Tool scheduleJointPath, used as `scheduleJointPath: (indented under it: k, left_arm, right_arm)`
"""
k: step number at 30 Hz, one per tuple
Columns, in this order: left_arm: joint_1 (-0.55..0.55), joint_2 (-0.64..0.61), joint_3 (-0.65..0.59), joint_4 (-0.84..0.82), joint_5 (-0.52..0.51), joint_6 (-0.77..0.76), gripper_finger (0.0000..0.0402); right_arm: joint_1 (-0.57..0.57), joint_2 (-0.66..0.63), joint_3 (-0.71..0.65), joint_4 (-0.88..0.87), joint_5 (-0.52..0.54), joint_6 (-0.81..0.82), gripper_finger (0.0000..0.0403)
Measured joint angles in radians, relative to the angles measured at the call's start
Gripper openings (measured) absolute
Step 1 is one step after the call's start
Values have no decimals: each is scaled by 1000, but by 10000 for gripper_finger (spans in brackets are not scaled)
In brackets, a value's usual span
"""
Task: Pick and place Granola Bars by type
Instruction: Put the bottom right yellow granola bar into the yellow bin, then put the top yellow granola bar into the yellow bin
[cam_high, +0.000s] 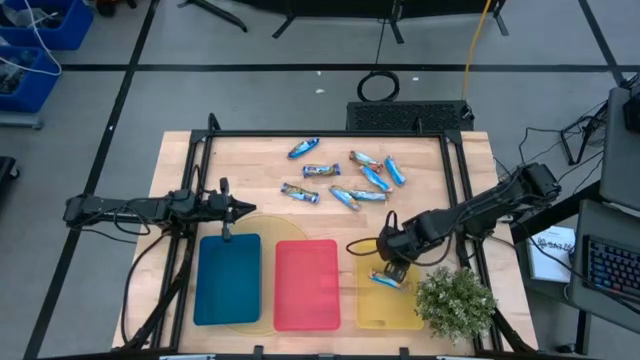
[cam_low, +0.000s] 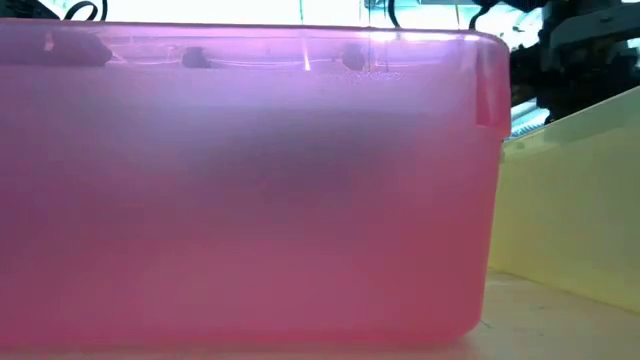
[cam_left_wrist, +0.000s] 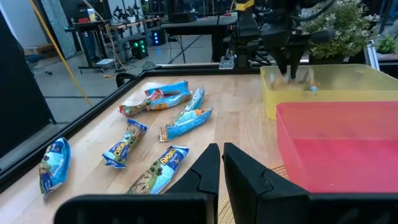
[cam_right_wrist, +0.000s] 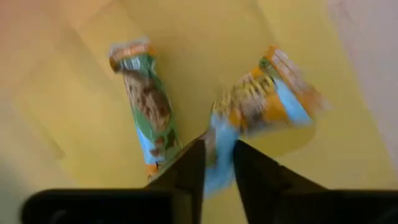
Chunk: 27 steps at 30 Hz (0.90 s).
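Note:
Several blue-wrapped granola bars (cam_high: 345, 178) lie loose on the far half of the wooden table, also seen in the left wrist view (cam_left_wrist: 168, 118). My right gripper (cam_high: 392, 262) hangs over the yellow tray (cam_high: 375, 308), opening to let go of a blue-and-orange bar (cam_right_wrist: 267, 99). A second bar with a green and brown wrapper (cam_right_wrist: 146, 99) lies flat on the yellow tray floor. One bar (cam_high: 388, 280) shows just below the gripper in the high view. My left gripper (cam_high: 240, 208) waits shut at the far edge of the blue tray (cam_high: 227, 280). My right gripper is letting go of the blue-and-orange bar, its blue wrapper end (cam_right_wrist: 216, 142) between its two fingers (cam_right_wrist: 189, 171). It comes from above, pointing down into the yellow tray. The rest of the bar sticks out beyond the fingertips. Whether its far end rests on the tray floor I cannot tell.
A red tray (cam_high: 306, 285) sits between the blue and yellow ones; its wall (cam_low: 250, 180) fills the low view, with the yellow wall (cam_low: 570, 210) beside it. A potted plant (cam_high: 455, 300) stands just right of the yellow tray. Bare wood lies between the loose bars and the trays.

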Motion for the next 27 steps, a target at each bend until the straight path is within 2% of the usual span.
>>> scheduleJointPath:
  k: [7,11,16,23,27]
  left_arm:
    - [0,0,0,0,0,0,31]
    - [0,0,0,0,0,0,31]
    - [0,0,0,0,0,0,31]
    - [0,0,0,0,0,0,31]
    - [0,0,0,0,0,0,31]
  right_arm:
    - [-43,1,0,26,6,-52,151]
    - [-79,-5,0,175,21,-142,159]
    - [-135,-35,0,307,-33,-245,153]
    - [-303,-105,0,421,3,-456,148]
    - [-466,-134,0,399,50,-504,148]
